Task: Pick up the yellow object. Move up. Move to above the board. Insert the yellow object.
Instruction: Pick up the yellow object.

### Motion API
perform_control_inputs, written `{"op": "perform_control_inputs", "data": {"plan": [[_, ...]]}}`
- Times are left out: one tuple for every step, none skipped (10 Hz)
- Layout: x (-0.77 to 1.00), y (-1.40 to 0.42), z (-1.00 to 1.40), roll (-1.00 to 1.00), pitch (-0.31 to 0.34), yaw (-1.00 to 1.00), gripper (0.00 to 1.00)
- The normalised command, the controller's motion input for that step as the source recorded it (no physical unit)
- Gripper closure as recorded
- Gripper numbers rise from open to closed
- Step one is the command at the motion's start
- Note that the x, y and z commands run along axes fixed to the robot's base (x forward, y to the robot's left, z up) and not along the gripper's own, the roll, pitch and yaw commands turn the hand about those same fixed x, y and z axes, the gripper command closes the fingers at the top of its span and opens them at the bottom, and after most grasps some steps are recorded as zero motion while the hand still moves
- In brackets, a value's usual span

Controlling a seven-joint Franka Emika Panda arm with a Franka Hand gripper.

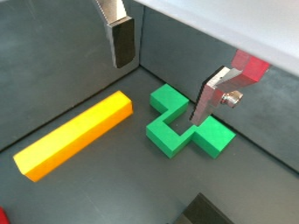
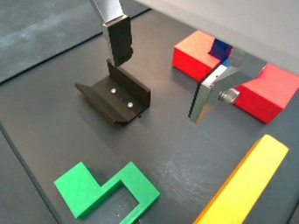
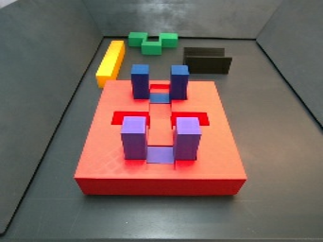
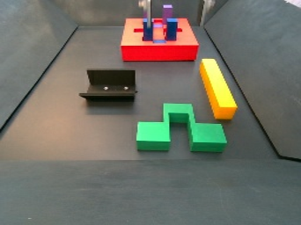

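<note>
Tool (image 1: 163,72) is up off the floor with its plates spread wide and nothing between them; visible in both wrist views (image 2: 162,77) and at the top of one side view. One finger (image 1: 118,42) is a silver plate with a dark pad, the second finger (image 1: 212,94) stands apart from it.

Nearest below the tool in a wrist view: green notched block (image 1: 184,124) flat on the dark floor, and yellow bar (image 1: 77,135) lying flat just beside it, not touching. Neither is in contact with the fingers.

Side view, near to far: green block (image 4: 178,128) closest to the camera, yellow bar (image 4: 216,86) beside and slightly beyond it, long axis running away toward the red board (image 4: 160,51). Fixture (image 4: 109,85) stands across the floor from the bar, well apart, with open floor between them. Red board is farthest, against the back of the enclosure, bar's far end near its corner but clear of it.

From the opposite side view the order flips: red board (image 3: 161,170) is nearest, carrying two purple posts (image 3: 134,138) at the near end and two dark-blue posts (image 3: 140,81) at the far end, with recessed slots between them. Behind it: yellow bar (image 3: 111,61) along one wall, green block (image 3: 158,41) at the back, black block (image 3: 207,61) next to it.

Floor (image 4: 70,141) is dark grey with sloped walls.
</note>
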Motion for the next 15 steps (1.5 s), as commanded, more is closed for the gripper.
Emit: {"op": "perform_control_inputs", "data": {"plan": [[0.0,-0.12,-0.19,0.0,0.0,0.0,0.0],[0.0,-0.51,-0.66,0.17,0.0,0.0,0.0],[-0.04,-0.56,-0.89,0.18,-0.026,0.0,0.0],[-0.41,-0.25,-0.89,0.05,-0.017,-0.14,0.0],[-0.58,-0.11,-0.89,0.05,-0.006,-0.2,0.0],[-0.6,0.0,-0.83,0.09,0.0,-0.25,0.0],[-0.61,0.0,-0.78,0.03,-0.009,-0.21,0.0],[-0.5,-0.01,-0.73,0.0,-0.043,-0.12,0.0],[-0.27,-0.16,-0.72,0.0,-0.037,0.0,0.0],[-0.21,-0.13,-0.58,0.0,-0.05,0.0,0.0],[-0.12,-0.05,-0.48,0.0,-0.056,0.0,0.0],[-0.15,0.0,-0.42,0.0,-0.024,0.0,0.0],[-0.39,0.0,-0.26,0.0,0.0,-0.05,0.0],[-0.24,0.0,0.0,-0.08,0.0,0.0,0.0],[-0.08,-0.05,0.06,-0.09,0.0,0.01,0.0]]}}
